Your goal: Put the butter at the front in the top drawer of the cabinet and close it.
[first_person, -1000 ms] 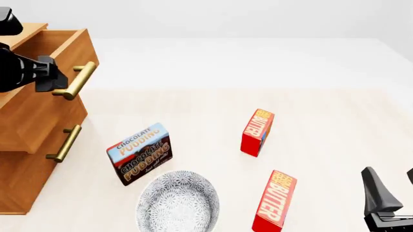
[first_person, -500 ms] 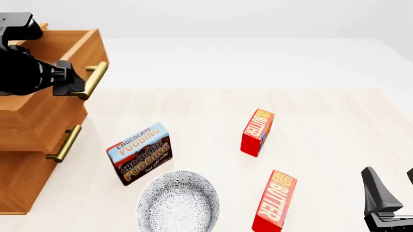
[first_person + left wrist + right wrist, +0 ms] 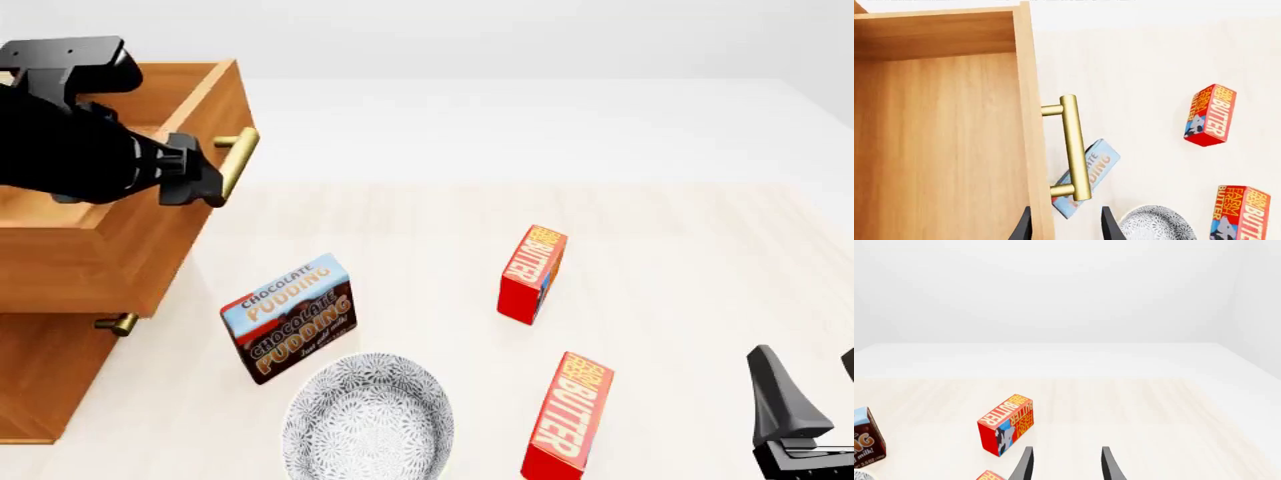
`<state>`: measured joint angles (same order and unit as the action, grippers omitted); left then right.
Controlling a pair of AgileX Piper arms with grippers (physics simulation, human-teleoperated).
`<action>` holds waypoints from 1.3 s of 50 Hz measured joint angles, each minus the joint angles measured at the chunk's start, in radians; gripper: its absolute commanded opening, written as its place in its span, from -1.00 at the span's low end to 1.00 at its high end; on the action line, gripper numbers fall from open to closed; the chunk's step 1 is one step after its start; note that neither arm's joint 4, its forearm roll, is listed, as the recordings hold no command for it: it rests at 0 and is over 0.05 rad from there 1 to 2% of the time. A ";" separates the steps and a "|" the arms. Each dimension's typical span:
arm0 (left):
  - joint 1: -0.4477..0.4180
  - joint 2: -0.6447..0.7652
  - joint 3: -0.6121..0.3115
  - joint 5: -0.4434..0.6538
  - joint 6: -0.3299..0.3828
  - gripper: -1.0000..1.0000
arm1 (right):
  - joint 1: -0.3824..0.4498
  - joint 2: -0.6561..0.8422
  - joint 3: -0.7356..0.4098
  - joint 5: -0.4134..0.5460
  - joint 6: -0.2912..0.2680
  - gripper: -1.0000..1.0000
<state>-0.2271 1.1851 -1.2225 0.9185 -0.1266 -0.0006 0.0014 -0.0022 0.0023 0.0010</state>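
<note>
The small red butter carton with the orange-yellow lettered face (image 3: 567,417) is lying flat on the pale wooden table (image 3: 667,250) at the near edge, right of centre; the second, same-looking red butter carton (image 3: 531,273) is lying farther off, apart from it; the blue-and-brown chocolate pudding box (image 3: 288,318) is sitting tilted to the left, with the grey patterned bowl (image 3: 367,415) just in front of it; the honey-brown wooden top drawer (image 3: 127,235) of the two-drawer cabinet (image 3: 40,370) at far left is standing pulled out, overhanging the lower drawer; the left tool (image 3: 200,180) is sitting at the brass bar handle (image 3: 1074,147), its fingers apart, one on either side of the handle's end; the right tool (image 3: 1063,465) is waiting open and empty at the near right.
</note>
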 measured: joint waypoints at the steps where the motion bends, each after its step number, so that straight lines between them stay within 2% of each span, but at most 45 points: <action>1: -0.006 0.000 0.000 -0.002 -0.004 1.00 | 0.000 0.000 0.000 0.000 0.000 1.00; 27: -0.127 0.007 0.005 -0.041 -0.074 1.00 | 0.000 0.000 0.000 0.000 0.000 1.00; 47: -0.155 0.009 0.006 -0.046 -0.136 1.00 | 0.000 -0.001 -0.001 0.001 0.000 1.00; 55: -0.156 0.017 -0.009 -0.024 -0.124 1.00 | -0.001 -0.001 -0.001 0.002 0.000 1.00; 65: -0.149 0.029 -0.058 0.024 -0.069 1.00 | -0.001 -0.001 -0.002 0.003 0.000 1.00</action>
<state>-0.3759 1.2146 -1.2807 0.9423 -0.1955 -0.0013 0.0001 -0.0046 0.0056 0.0008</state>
